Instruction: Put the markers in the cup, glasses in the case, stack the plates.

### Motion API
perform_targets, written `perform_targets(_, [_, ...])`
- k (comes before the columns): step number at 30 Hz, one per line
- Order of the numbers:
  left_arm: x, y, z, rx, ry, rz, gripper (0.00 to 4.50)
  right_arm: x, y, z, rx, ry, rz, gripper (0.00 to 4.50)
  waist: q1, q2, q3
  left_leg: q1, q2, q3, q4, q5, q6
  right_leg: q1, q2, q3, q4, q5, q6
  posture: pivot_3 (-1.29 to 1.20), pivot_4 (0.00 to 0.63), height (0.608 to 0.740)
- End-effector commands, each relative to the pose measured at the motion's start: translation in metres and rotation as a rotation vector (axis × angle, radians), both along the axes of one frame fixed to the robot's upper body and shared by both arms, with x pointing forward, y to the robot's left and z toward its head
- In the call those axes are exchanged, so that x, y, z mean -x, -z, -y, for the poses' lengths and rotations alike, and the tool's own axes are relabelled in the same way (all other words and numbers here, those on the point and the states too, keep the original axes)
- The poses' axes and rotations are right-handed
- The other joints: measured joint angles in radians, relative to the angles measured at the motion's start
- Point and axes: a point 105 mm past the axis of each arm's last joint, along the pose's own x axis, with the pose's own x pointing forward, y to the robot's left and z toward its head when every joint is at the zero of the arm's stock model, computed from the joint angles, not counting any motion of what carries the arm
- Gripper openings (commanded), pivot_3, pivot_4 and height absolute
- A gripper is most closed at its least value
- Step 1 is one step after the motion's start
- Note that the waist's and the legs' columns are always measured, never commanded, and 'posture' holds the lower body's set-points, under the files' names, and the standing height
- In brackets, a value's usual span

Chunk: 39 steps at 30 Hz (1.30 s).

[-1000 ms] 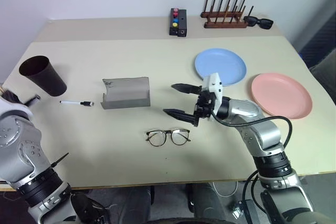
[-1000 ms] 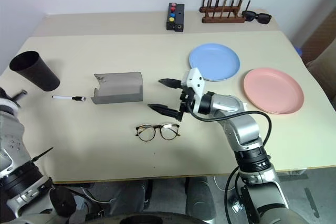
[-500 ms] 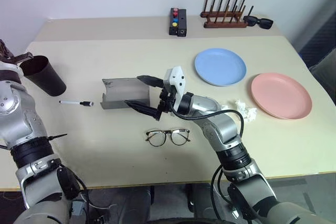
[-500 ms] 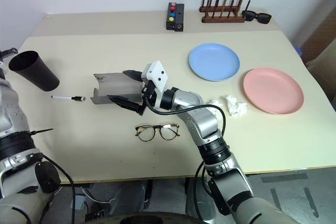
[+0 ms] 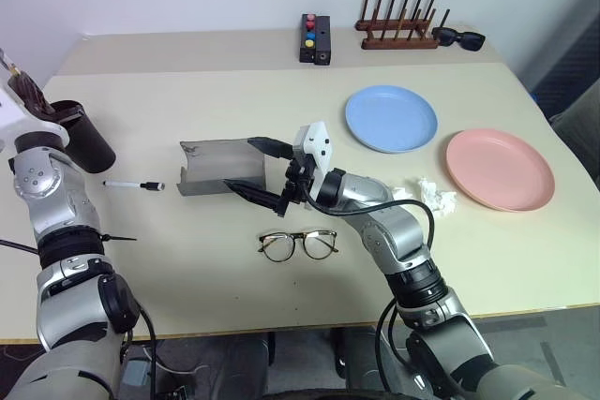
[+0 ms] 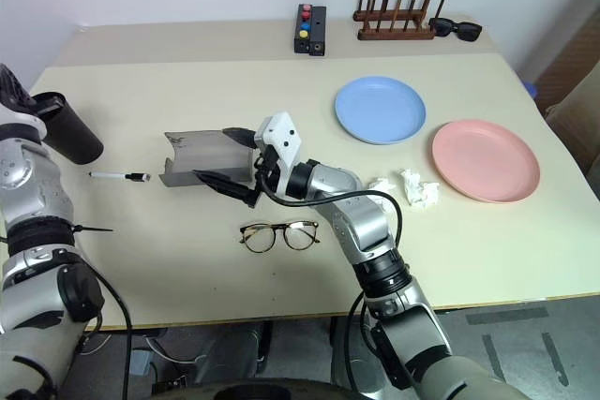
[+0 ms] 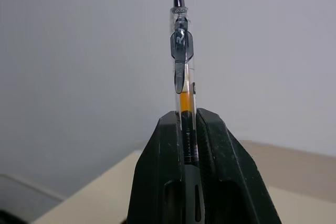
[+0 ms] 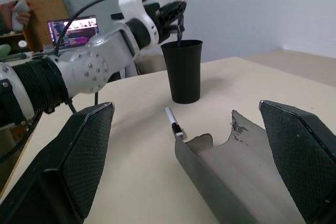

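Note:
My left gripper (image 7: 187,116) is shut on a clear pen (image 7: 181,51) with a black clip, held upright. It hangs over the rim of the dark cup (image 8: 184,72) at the table's left edge, with the pen's lower end at the cup's mouth. A white marker (image 5: 133,185) with a black cap lies on the table beside the cup. My right gripper (image 5: 255,170) stands open at the right end of the grey case (image 5: 211,168), which lies open. The glasses (image 5: 298,244) rest just in front of it. The blue plate (image 5: 391,119) and the pink plate (image 5: 500,170) lie side by side on the right.
A crumpled white tissue (image 5: 427,192) lies between my right arm and the pink plate. Along the back edge stand a black box with coloured buttons (image 5: 314,37), a wooden rack (image 5: 398,30) and black sunglasses (image 5: 459,38).
My left arm has swung up and forward, bringing the pen over the cup. My right gripper has moved left from beside the blue plate to the case's end, uncovering the tissue.

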Motion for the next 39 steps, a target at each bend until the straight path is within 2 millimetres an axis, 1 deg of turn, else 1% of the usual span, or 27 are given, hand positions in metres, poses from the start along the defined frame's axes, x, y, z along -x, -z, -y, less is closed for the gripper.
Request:
perform_targets(1, [0.001, -0.012, 0.001, -0.035, -0.003, 0.039, 0.02, 0.007, -0.018, 0.000, -0.051, -0.013, 0.052, 4.50, 0.000, 0.000, 0.000, 0.000, 0.000, 0.000, 0.000, 0.000, 0.000, 0.000, 0.000, 0.000, 0.000, 0.000, 0.000, 0.00, 0.150, 0.734])
perform_targets(3, [0.001, -0.005, 0.003, -0.026, -0.003, 0.027, 0.02, 0.007, -0.018, 0.000, -0.053, -0.014, 0.051, 4.50, 0.000, 0.000, 0.000, 0.000, 0.000, 0.000, 0.000, 0.000, 0.000, 0.000, 0.000, 0.000, 0.000, 0.000, 0.000, 0.00, 0.150, 0.734])
perform_targets(9, [0.003, 0.005, 0.003, -0.007, -0.012, 0.008, 0.02, 0.007, -0.018, -0.001, -0.055, -0.019, 0.048, 4.50, -0.001, 0.000, 0.000, 0.000, 0.000, 0.000, 0.000, 0.000, 0.000, 0.000, 0.000, 0.000, 0.001, 0.000, 0.000, 0.00, 0.150, 0.734])
perform_targets(12, [0.003, 0.014, 0.003, 0.010, -0.025, -0.015, 0.02, 0.008, -0.018, -0.001, -0.056, -0.024, 0.047, 4.50, 0.000, 0.000, 0.000, 0.000, 0.000, 0.000, 0.000, 0.000, 0.000, -0.001, 0.000, 0.000, 0.001, 0.000, 0.000, 0.00, 0.150, 0.734])
perform_targets(18, [0.003, 0.016, 0.007, 0.021, -0.017, -0.014, 0.02, 0.008, -0.018, -0.002, -0.056, -0.026, 0.047, 4.50, 0.002, 0.000, 0.000, 0.000, 0.000, 0.000, 0.000, 0.000, 0.000, -0.001, 0.000, 0.000, 0.001, 0.000, 0.000, 0.00, 0.150, 0.734])
perform_targets(20, [0.003, 0.015, 0.007, 0.022, -0.017, -0.013, 0.87, 0.008, -0.018, -0.002, -0.056, -0.026, 0.047, 4.50, 0.001, 0.000, 0.000, 0.000, 0.000, 0.000, 0.000, 0.000, 0.000, -0.001, 0.000, 0.000, 0.001, 0.000, 0.000, 0.00, 0.150, 0.734])
perform_targets(21, [0.003, 0.014, 0.007, 0.019, -0.021, -0.013, 1.17, 0.008, -0.018, -0.002, -0.056, -0.025, 0.047, 4.50, 0.001, 0.000, 0.000, 0.000, 0.000, 0.000, 0.000, 0.000, 0.000, -0.001, 0.000, 0.000, 0.001, 0.000, 0.000, 0.00, 0.150, 0.734])
perform_targets(23, [0.003, 0.014, 0.006, 0.018, -0.025, -0.014, 2.17, 0.008, -0.018, -0.002, -0.056, -0.025, 0.047, 4.50, 0.000, 0.000, 0.000, 0.000, 0.000, 0.000, 0.000, 0.000, 0.000, -0.001, 0.000, 0.000, 0.001, 0.000, 0.000, 0.00, 0.150, 0.734])
perform_targets(29, [0.002, 0.009, 0.009, 0.024, -0.010, 0.009, 2.17, 0.007, -0.019, -0.002, -0.057, -0.024, 0.046, 4.50, 0.000, 0.000, 0.000, 0.000, 0.000, 0.000, 0.000, 0.000, 0.000, -0.001, 0.000, 0.000, 0.001, 0.000, 0.000, 0.00, 0.150, 0.734])
perform_targets(33, [0.003, -0.008, 0.016, 0.021, 0.034, 0.079, 2.17, 0.007, -0.019, -0.001, -0.056, -0.023, 0.048, 4.50, 0.001, 0.000, 0.000, 0.000, 0.000, 0.000, 0.000, 0.000, 0.000, -0.001, 0.000, 0.000, 0.001, 0.000, 0.000, 0.00, 0.150, 0.734])
perform_targets(35, [0.004, -0.025, 0.027, -0.013, 0.108, 0.128, 2.17, 0.007, -0.019, -0.001, -0.056, -0.022, 0.048, 4.50, 0.001, 0.000, 0.000, 0.000, 0.000, 0.000, 0.000, 0.000, 0.000, -0.001, 0.000, 0.000, 0.001, 0.000, 0.000, 0.00, 0.150, 0.734])
perform_targets(37, [0.006, -0.045, 0.049, -0.075, 0.265, 0.162, 2.17, 0.007, -0.018, -0.001, -0.055, -0.021, 0.049, 4.50, 0.000, 0.000, 0.000, -0.001, 0.000, 0.000, 0.000, 0.000, 0.000, -0.001, 0.000, 0.000, 0.001, 0.000, 0.000, 0.00, 0.150, 0.734])
perform_targets(38, [0.008, -0.049, 0.059, -0.098, 0.329, 0.155, 2.45, 0.008, -0.018, -0.001, -0.055, -0.020, 0.049, 4.50, 0.000, 0.000, 0.000, -0.001, 0.000, 0.000, 0.000, 0.000, 0.000, -0.001, 0.000, 0.000, 0.001, 0.000, 0.000, 0.00, 0.150, 0.734])
perform_targets(39, [0.010, -0.049, 0.065, -0.106, 0.370, 0.132, 2.74, 0.008, -0.018, -0.001, -0.055, -0.019, 0.048, 4.50, -0.001, 0.000, 0.000, -0.001, 0.000, 0.000, 0.000, 0.000, 0.000, -0.001, 0.000, 0.000, 0.001, 0.000, 0.000, 0.00, 0.150, 0.734])
